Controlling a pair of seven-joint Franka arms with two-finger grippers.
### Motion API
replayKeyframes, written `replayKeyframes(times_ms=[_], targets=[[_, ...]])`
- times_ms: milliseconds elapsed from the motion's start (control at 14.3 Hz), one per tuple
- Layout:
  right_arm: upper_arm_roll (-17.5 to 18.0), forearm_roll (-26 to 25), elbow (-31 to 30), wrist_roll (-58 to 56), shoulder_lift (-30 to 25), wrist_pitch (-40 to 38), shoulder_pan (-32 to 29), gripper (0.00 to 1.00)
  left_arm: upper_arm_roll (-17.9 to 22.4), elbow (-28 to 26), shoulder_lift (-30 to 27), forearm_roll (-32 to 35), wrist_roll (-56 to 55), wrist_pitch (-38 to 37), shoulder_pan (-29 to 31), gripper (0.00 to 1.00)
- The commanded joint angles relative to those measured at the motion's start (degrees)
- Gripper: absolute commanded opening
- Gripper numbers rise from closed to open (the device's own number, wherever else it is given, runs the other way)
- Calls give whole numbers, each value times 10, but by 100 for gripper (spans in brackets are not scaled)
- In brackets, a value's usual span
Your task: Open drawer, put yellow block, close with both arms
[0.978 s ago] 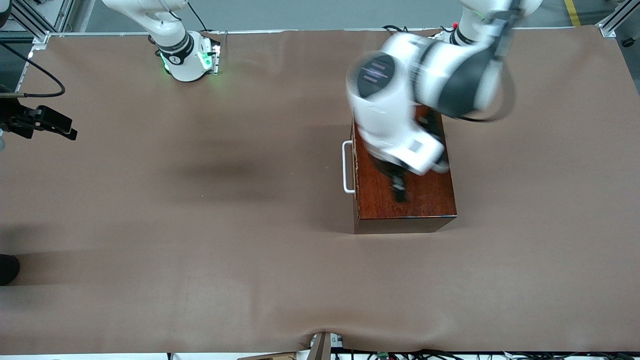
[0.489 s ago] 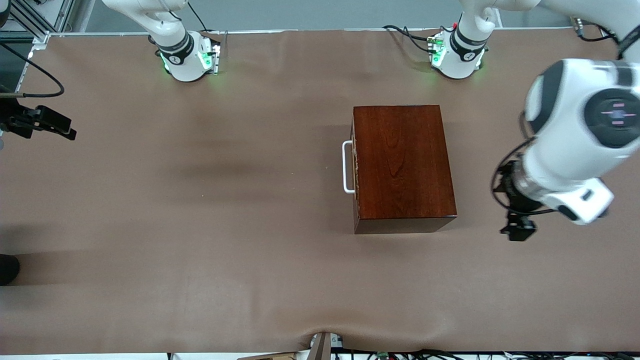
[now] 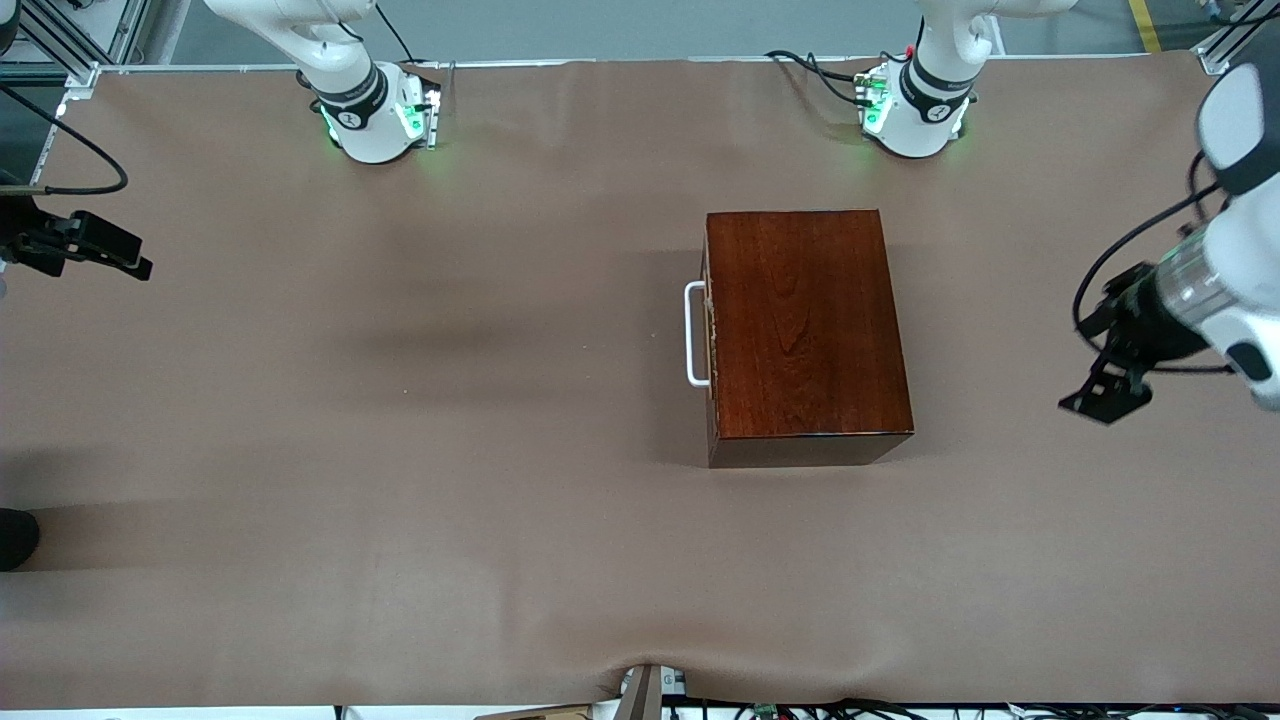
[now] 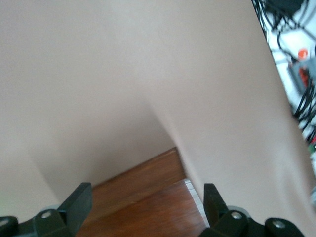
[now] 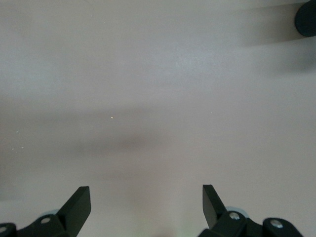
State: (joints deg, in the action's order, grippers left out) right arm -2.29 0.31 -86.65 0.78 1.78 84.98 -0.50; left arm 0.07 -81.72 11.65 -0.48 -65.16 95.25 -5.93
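Observation:
The dark mahogany box (image 3: 805, 325) stands on the brown cloth, its drawer pushed in. The drawer's white bar handle (image 3: 695, 334) faces the right arm's end of the table. My left gripper (image 3: 1103, 398) hangs open and empty over bare cloth toward the left arm's end, apart from the box. In the left wrist view, the box (image 4: 143, 210) shows past the open left gripper (image 4: 145, 191). My right gripper (image 3: 120, 255) waits at the right arm's end of the table, and the right wrist view shows it (image 5: 145, 191) open over cloth. The yellow block is out of view.
The two green-lit arm bases (image 3: 375, 115) (image 3: 915, 110) stand along the table's edge farthest from the front camera. A dark round object (image 3: 15, 538) (image 5: 306, 17) lies at the table's edge by the right arm's end. Cables (image 4: 296, 74) lie off the cloth.
The left arm has swung off the top of the box to the left arm's end of the table. The box, the drawer and the right gripper have not moved.

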Motion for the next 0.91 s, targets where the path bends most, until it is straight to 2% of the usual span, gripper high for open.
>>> replayKeyframes(times_ms=[0, 419, 838], targets=[[-3, 5, -7, 10, -14, -6, 2, 100, -8, -94, -74, -17, 143, 8, 21, 100], [-2, 16, -4, 47, -14, -10, 2, 100, -7, -111, -104, -22, 391, -34, 33, 100], [-3, 16, 0, 36, -14, -10, 1, 100, -7, -80, -109, -21, 579, -93, 40, 100]])
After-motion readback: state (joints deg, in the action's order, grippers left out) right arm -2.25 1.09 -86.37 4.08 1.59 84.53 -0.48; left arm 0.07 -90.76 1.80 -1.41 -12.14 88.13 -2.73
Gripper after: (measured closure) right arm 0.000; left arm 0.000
